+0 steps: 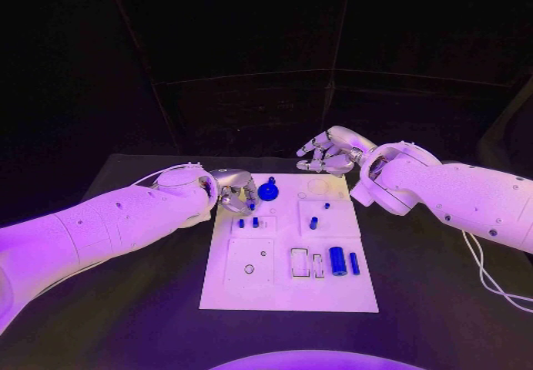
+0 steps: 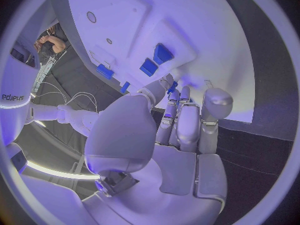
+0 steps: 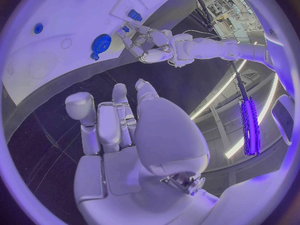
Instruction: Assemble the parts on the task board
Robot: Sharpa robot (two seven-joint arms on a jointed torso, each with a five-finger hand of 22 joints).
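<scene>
The white task board (image 1: 289, 289) lies in the middle of the table. My left hand (image 1: 236, 191) hovers over its far left corner, thumb and a finger pinching a small blue peg (image 2: 170, 88) just above the board (image 2: 206, 30). Beside that hand sits a round blue knob (image 1: 268, 189), also visible as a knob (image 3: 100, 42) from the right wrist. Two short blue pegs (image 1: 248, 223) stand just in front of the hand. My right hand (image 1: 330, 152) floats over the board's far edge, fingers apart and holding nothing. The left hand (image 3: 147, 45) appears across the board (image 3: 50, 35).
More blue parts lie on the board: a small peg (image 1: 313, 223), a thick cylinder (image 1: 337, 260) and a thin one (image 1: 354, 264) at the near right, beside a pale rectangular frame (image 1: 300, 262). Black table (image 1: 133, 308) surrounds the board.
</scene>
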